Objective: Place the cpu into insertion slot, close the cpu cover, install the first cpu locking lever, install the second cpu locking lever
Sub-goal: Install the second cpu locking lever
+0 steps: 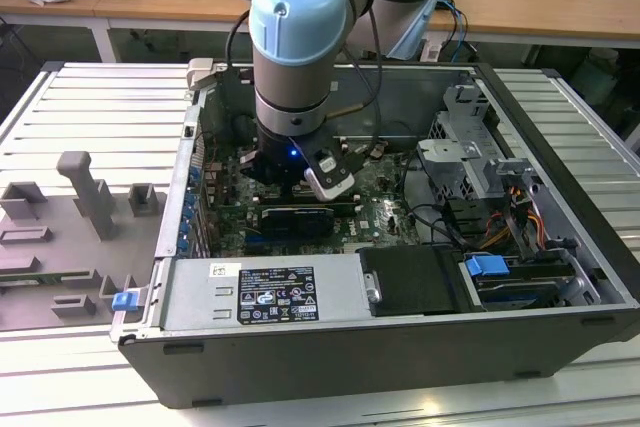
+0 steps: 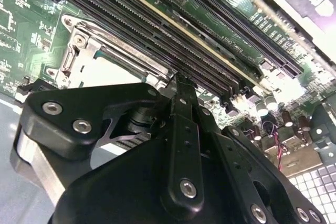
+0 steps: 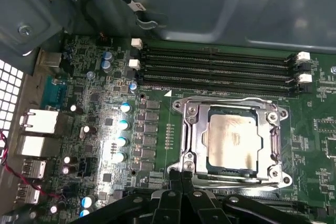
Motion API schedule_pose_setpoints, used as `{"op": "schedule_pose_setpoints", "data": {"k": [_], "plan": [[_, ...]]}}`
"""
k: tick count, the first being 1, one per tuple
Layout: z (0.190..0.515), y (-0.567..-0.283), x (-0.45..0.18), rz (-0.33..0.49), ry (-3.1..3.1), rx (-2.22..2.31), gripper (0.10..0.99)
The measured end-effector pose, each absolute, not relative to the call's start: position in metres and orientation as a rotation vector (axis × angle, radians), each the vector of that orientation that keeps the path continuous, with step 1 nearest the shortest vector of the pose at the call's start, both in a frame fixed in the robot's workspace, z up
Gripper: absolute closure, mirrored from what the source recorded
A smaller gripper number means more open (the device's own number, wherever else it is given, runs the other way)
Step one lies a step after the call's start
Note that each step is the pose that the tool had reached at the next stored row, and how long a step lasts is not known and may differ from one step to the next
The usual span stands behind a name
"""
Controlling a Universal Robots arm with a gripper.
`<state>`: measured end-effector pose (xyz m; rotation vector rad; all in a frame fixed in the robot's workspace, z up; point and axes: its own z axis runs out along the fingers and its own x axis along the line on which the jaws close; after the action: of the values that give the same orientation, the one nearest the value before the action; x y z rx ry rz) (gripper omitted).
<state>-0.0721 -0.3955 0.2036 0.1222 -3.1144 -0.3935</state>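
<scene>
The grey and pale-blue jointed robot arm (image 1: 295, 37) reached down into the open black computer case (image 1: 400, 347), which lay on a slatted metal desk (image 1: 90, 107) in the exterior view. Its black gripper (image 1: 285, 169) sat low over the green motherboard (image 1: 385, 217), near the middle of that frame.

In the first wrist view, the flat square cpu with its pale silver-grey metal top (image 3: 232, 138) lay seated in the square silver-rimmed insertion slot (image 3: 185, 157), right of the frame's centre. The thin silver-grey metal cpu cover (image 3: 231, 102) lay closed down around it, the chip showing through its window. Long black memory slots (image 3: 215, 72) ran across the upper part of that frame, just beside the socket.

The gripper (image 3: 181, 174) came in from the lower edge, its fingers (image 3: 174, 179) pressed together with no gap between the tips, which rested at the socket's near rim. In the second wrist view the black gripper (image 2: 181, 85) filled the lower half, its closed tip against the corner of the insertion slot (image 2: 79, 43), upper left.
</scene>
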Motion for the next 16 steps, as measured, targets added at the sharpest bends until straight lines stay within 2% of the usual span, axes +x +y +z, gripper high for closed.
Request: {"op": "schedule_pose_setpoints", "data": {"k": [16], "plan": [[0.1963,-0.3956,-0.0785,-0.442,-3.109,0.143,0.984]]}}
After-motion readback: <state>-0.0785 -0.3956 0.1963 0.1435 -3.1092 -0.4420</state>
